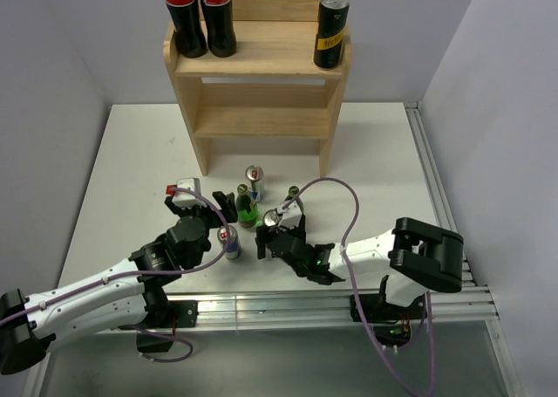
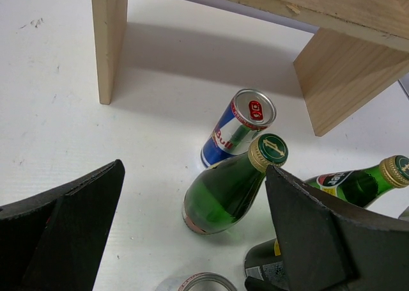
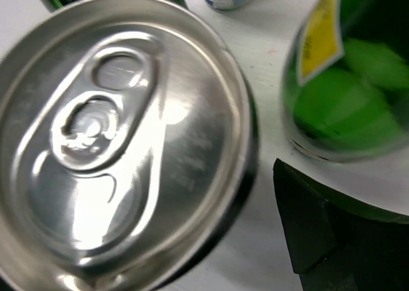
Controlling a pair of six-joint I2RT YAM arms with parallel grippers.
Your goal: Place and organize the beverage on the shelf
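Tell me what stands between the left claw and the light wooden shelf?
A green glass bottle and a blue-and-silver can, in the left wrist view.

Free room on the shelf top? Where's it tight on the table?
On the shelf top, a bare stretch between the Coca-Cola bottles and the black can; its lower tiers look bare. The table is bare left and right of it. Crowded: the cans and green bottles between the left gripper and right gripper.

from overhead i lose the two cola bottles (image 1: pixel 185 22) above their labels at the frame edge, and my right wrist view blurs the green bottle (image 3: pixel 358 80).
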